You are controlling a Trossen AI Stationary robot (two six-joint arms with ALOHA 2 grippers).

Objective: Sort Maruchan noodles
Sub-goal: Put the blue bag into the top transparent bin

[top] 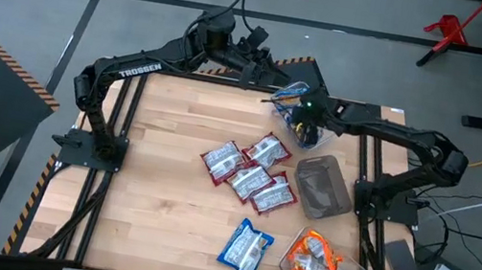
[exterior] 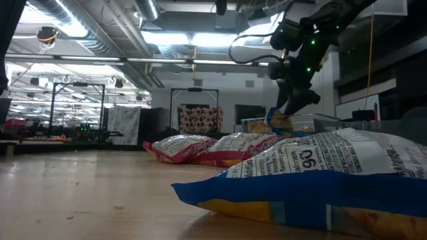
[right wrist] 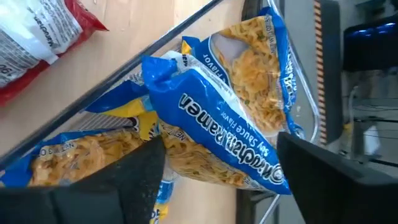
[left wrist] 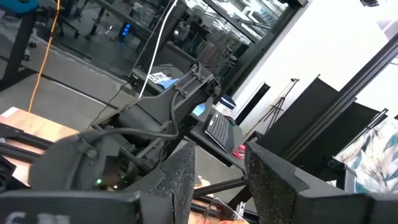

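Observation:
Several red-and-white noodle packets (top: 249, 175) lie flat mid-table, also seen in the low view (exterior: 200, 148). One blue-and-yellow packet (top: 245, 247) lies near the front edge (exterior: 320, 173). Orange packets (top: 318, 264) sit in a clear tub at the near right. More blue packets (right wrist: 236, 124) are piled in a clear tub (top: 309, 144) at the far right. My right gripper (top: 302, 118) (right wrist: 221, 180) hangs open over that tub, its fingers on either side of the top blue packet. My left gripper (top: 267, 62) (left wrist: 217, 186) is open, raised over the far edge.
An empty dark grey tub (top: 323, 187) stands at the right, between the two clear tubs. The left third of the wooden table (top: 158, 170) holds no objects. The arm bases stand at the left and right table edges.

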